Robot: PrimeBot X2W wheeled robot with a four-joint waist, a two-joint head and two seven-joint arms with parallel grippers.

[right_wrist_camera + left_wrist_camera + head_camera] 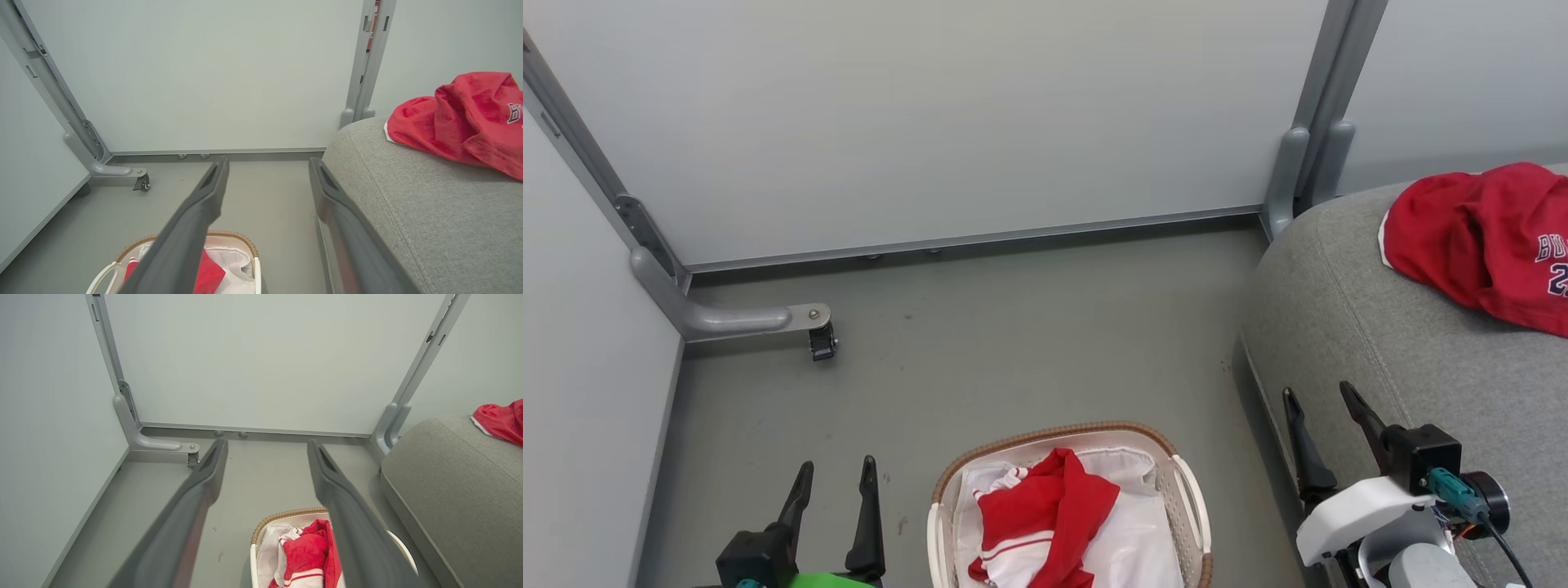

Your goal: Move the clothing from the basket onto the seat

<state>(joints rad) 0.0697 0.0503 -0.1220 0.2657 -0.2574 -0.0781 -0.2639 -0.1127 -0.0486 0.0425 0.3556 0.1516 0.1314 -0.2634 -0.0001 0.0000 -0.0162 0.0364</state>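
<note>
My left gripper [837, 464] and right gripper [1316, 390] are spread wide, empty; I may snag lining [1131, 531] with clothing [1045, 506], tipping basket [1045, 431].

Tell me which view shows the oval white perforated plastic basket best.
The head view: the basket shows across its full width, with nothing in front of it. In both wrist views a dark finger covers part of it.
</note>
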